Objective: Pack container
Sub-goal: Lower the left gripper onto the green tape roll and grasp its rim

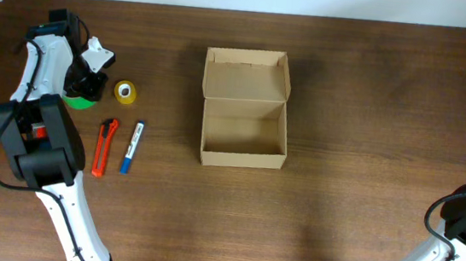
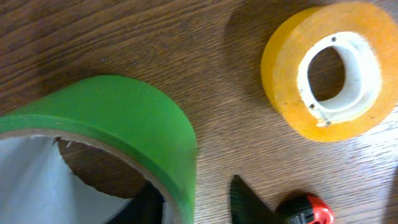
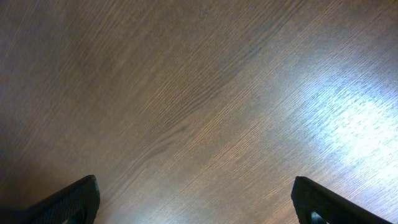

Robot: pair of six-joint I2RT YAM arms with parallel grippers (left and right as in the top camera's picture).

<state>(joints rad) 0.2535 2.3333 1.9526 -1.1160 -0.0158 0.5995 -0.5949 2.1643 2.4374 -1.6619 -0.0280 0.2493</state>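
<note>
The container [image 1: 241, 158], an open tan cardboard box with its flap lid folded back, sits empty at the table's middle. My left gripper [image 1: 88, 78] is down over a green tape roll [image 1: 82, 99] at the far left. In the left wrist view the gripper [image 2: 199, 208] straddles the green roll's wall [image 2: 124, 118], one finger inside and one outside with a gap, and it is closing. My right gripper [image 3: 196, 205] is open wide over bare wood, holding nothing.
A yellow tape roll [image 1: 125, 92] lies just right of the green one and also shows in the left wrist view [image 2: 280, 68]. A red utility knife [image 1: 104, 146] and a blue marker [image 1: 132, 146] lie side by side below the rolls. The knife's end shows in the left wrist view [image 2: 308, 211].
</note>
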